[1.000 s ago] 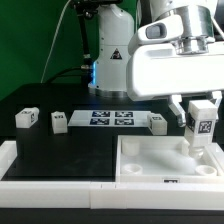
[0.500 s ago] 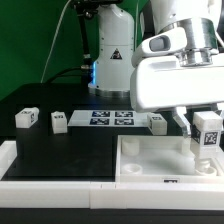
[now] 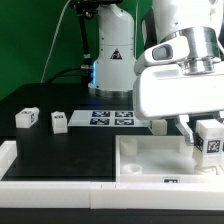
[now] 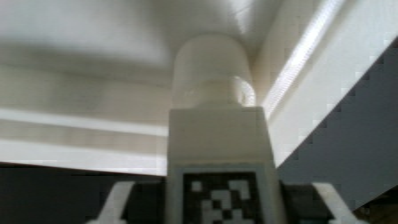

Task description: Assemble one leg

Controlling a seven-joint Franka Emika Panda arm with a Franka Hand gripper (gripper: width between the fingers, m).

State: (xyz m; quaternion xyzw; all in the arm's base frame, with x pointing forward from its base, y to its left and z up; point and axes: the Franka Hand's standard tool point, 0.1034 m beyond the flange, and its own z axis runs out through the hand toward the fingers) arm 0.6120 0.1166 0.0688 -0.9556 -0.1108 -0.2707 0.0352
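1. Exterior view: gripper (image 3: 208, 132) is clamped on one leg (image 3: 211, 141), with the leg's marker tag (image 3: 212, 146) facing the camera.
2. The held leg stands upright over the near corner of the white tray-like panel (image 3: 150, 165), on the exterior view's right. Contact with the panel cannot be told.
3. Two loose legs (image 3: 25, 118) (image 3: 59, 122) sit on the black table (image 3: 60, 150) at the exterior view's left, beside the marker board (image 3: 110, 119).
4. Wrist view: the leg (image 4: 217, 120) fills the centre with its tag (image 4: 219, 197) nearest the camera. The white panel (image 4: 107, 90) lies behind it.
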